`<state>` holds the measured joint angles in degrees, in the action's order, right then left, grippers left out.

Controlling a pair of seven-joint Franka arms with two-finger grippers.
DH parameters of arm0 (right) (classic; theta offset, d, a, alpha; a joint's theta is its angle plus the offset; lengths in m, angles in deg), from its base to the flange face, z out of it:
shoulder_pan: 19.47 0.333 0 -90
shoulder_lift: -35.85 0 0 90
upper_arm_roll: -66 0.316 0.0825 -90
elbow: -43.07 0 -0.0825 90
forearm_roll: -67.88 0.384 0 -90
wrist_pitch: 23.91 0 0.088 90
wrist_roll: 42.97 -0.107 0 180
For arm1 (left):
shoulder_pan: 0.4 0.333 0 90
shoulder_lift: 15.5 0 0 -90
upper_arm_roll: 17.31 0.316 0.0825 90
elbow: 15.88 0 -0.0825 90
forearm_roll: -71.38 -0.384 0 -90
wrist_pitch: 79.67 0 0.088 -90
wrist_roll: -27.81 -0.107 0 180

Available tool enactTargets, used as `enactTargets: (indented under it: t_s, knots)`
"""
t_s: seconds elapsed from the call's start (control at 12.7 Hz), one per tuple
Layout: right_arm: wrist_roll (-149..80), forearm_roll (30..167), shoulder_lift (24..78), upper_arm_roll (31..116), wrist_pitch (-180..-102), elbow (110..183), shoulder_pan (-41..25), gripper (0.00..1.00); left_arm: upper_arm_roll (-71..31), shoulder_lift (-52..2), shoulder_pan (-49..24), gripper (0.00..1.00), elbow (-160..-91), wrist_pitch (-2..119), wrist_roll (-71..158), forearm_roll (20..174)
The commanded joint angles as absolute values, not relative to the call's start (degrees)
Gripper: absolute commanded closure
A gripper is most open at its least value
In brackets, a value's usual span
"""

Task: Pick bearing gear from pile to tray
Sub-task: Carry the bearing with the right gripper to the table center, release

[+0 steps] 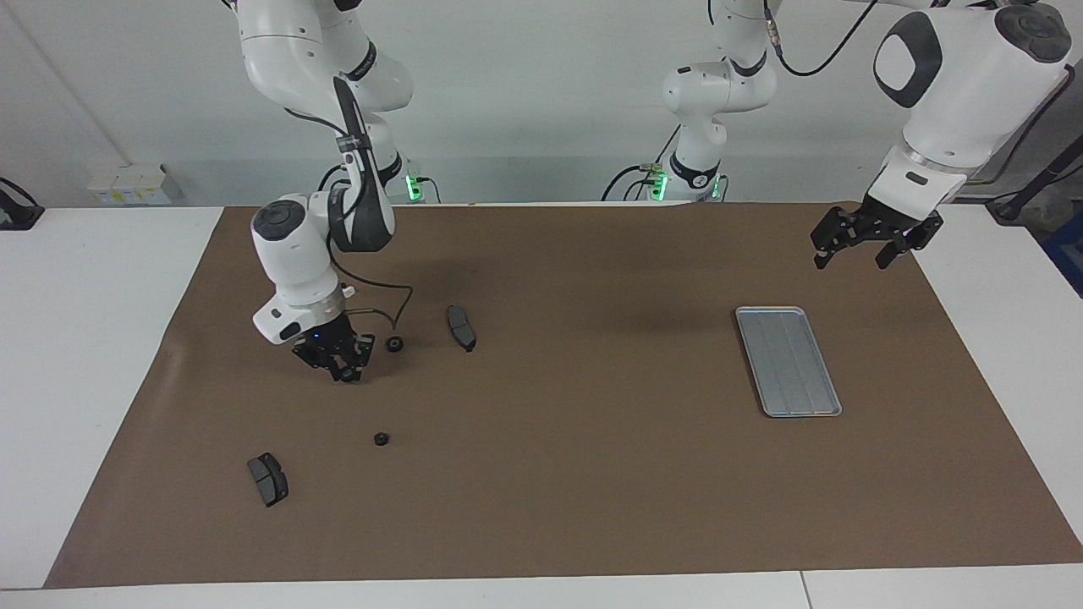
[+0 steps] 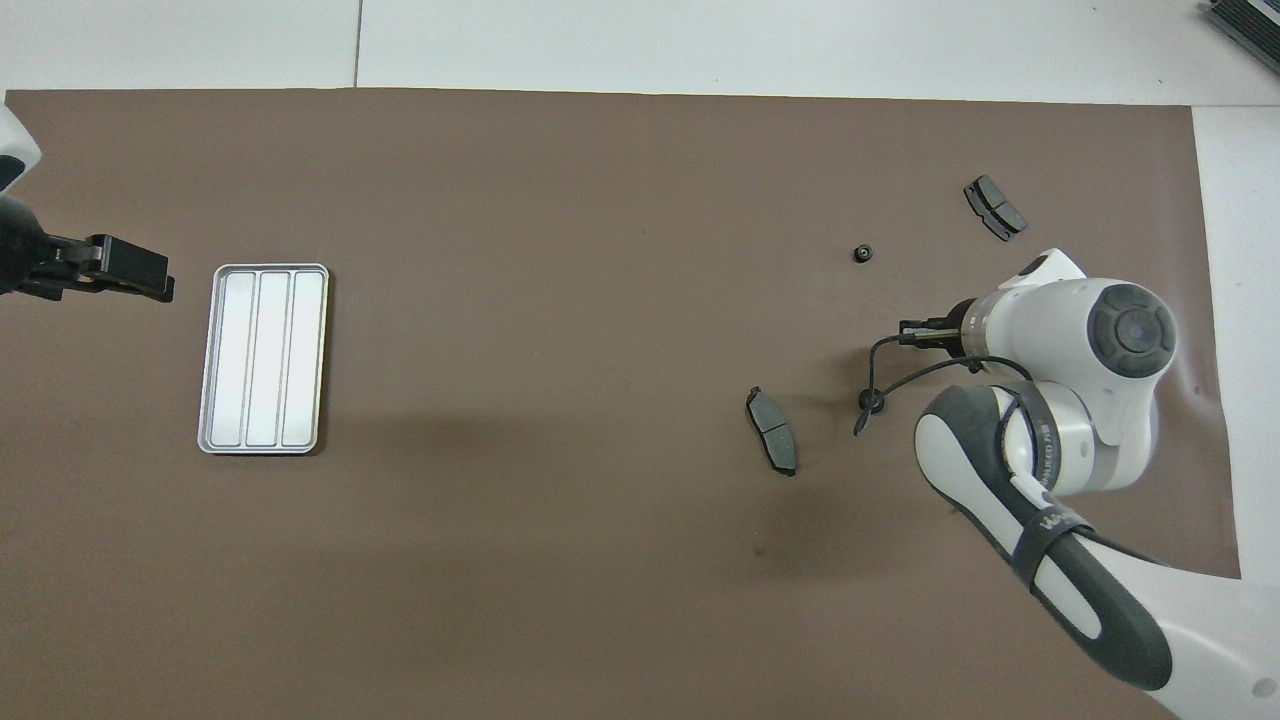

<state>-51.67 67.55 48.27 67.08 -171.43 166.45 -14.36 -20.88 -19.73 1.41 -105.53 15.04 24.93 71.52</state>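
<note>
The right tool [image 1: 343,370] hangs low over the brown mat [image 1: 592,491] at mid-height in the frame, just beside one small black gear [image 1: 394,343]; whether it is pinching anything I cannot tell. A second gear [image 1: 381,439] lies lower down. The tray [image 1: 787,361] sits well apart from them, below the waiting left tool [image 1: 856,252], whose jaws are spread.

The tray [image 1: 788,361], a flat silver-grey rectangle with rounded corners, a low rim and lengthwise ridges, lies flat toward the left arm's end of the surface. The pile is scattered toward the right arm's end: one dark grey pad [image 1: 461,327] and a small black gear [image 1: 394,343] lie nearer the robots. A second black gear [image 1: 381,439] and another dark pad [image 1: 267,479] lie closer to the edge farthest from the robots.
</note>
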Motion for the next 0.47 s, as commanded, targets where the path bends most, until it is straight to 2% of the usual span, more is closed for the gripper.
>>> enactTargets:
  t_s: [0.0, 0.24, 0.39]
  knots:
    - [-60.34, 67.88, 48.5, 67.14, -167.97, 161.91, -9.2, 1.0, -20.56, -18.48, 1.36, 0.0, -107.55, 16.13, 25.09, 70.86]
    - [-71.49, 66.83, 51.13, 67.14, -162.35, 153.66, -2.09, 1.0, -20.47, -18.48, 1.36, 0.0, -107.55, 16.13, 25.09, 70.86]
    - [-75.82, 66.74, 52.54, 67.14, -161.37, 150.57, 1.17, 1.0, -20.47, -18.57, 1.36, 0.0, -108.59, 17.18, 25.09, 70.86]
